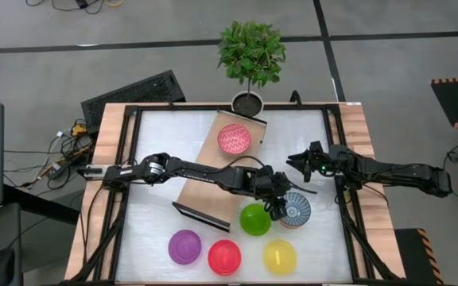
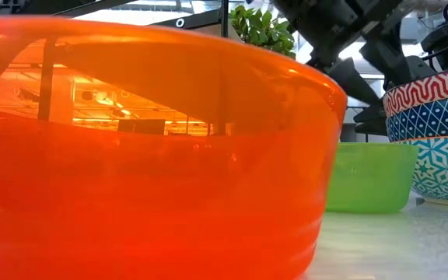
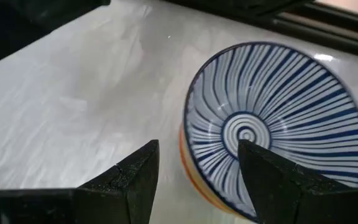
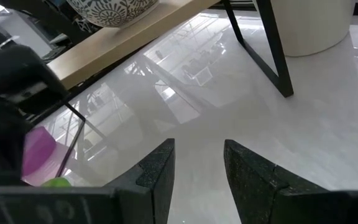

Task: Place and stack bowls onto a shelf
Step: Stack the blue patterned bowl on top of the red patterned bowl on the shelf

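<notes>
A blue-white striped bowl (image 1: 296, 209) tops a stack of bowls on the white table at the right, next to the green bowl (image 1: 254, 219). My left gripper (image 1: 277, 208) is open at this bowl's left rim. In the left wrist view (image 3: 197, 180) one finger is over the bowl's inside (image 3: 272, 124) and the other is outside it, with no touch showing. A red-white patterned bowl (image 1: 234, 138) sits on the light-wood shelf (image 1: 213, 187). The purple (image 1: 184, 246), red (image 1: 224, 257) and yellow (image 1: 279, 257) bowls stand along the near edge. My right gripper (image 1: 295, 163) is open and empty above the table (image 4: 197, 168).
A potted plant (image 1: 250, 56) stands at the table's far edge behind the shelf. The shelf's dark frame leg (image 4: 260, 50) is in front of my right gripper. In the low view, the red bowl (image 2: 146, 155) fills the foreground. A dark frame (image 1: 336, 143) borders the table.
</notes>
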Controlling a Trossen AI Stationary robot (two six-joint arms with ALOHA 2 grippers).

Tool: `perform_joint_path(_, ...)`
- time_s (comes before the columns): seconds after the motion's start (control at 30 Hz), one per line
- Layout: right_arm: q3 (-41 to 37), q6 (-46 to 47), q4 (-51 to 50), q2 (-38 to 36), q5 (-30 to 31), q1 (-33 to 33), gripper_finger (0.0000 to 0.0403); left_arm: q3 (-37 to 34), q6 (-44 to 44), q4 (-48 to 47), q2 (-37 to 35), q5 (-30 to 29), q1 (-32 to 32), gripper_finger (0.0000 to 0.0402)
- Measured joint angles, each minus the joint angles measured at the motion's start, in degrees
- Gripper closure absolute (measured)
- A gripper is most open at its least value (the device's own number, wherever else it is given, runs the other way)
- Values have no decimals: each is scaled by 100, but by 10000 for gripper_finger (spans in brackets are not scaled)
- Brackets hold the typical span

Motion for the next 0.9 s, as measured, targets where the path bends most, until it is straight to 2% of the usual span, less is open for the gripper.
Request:
perform_joint_path(0.3,2,-2,-1,-1,1,0,239,0,14,-97,3,18,10,201)
perform_joint_path(0.57,2,-2,-1,-1,4,0,239,0,-1,-119,3,130,14,227)
perform_joint_path(0.9,0,-4,-1,1,4,0,239,0,-106,-187,3,292,29,230)
